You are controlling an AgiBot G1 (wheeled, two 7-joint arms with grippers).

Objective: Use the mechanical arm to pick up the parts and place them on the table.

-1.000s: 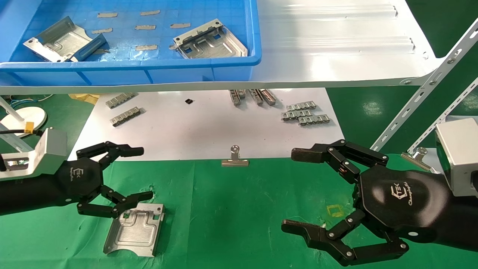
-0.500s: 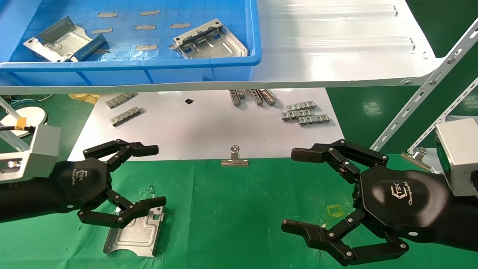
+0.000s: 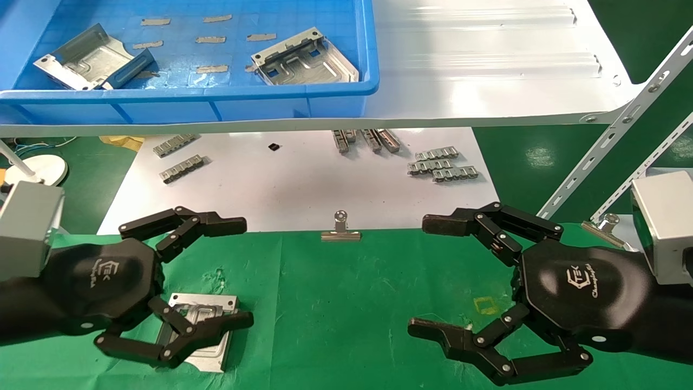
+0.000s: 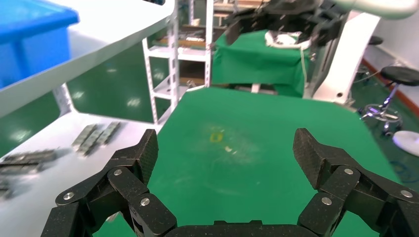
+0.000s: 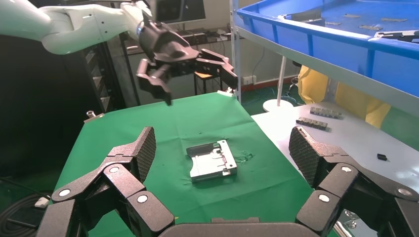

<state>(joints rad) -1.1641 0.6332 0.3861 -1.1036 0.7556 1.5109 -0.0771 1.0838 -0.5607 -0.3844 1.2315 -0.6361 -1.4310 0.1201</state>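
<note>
A silver-grey sheet-metal part (image 3: 201, 324), ribbed and rimmed with small rectangular cutouts, lies flat on the wrinkled green fabric table (image 3: 346, 303) at about 7 o'clock in the head view. The left gripper (image 3: 246, 271), a black hand of jointed linkage fingers with a white logo on its rounded palm, hangs over it with fingers spread wide and nothing held. From the head camera the lower finger (image 3: 216, 327) crosses the plate and seems to rest on it; the right wrist view shows otherwise, with the left gripper (image 5: 197, 74) well above the part (image 5: 213, 161) and daylight between them. The left wrist view misses the part entirely, showing the spread fingers (image 4: 316, 158) and bare green cloth with a small yellow mark (image 4: 215, 137).

At 4 o'clock the right gripper (image 3: 419, 276) is parked high over the table, its fingers likewise splayed and empty, beside a yellow square mark (image 3: 485, 305).

Two more parts (image 3: 305, 58) sit in a blue plastic bin (image 3: 189, 97) at 11 o'clock, on a glossy white shelf (image 3: 487, 65). Beneath the shelf, a matte white board (image 3: 303, 184) carries small grey chain-like link strips (image 3: 444, 167). A metal binder clip (image 3: 340, 230) grips the cloth edge at centre.
</note>
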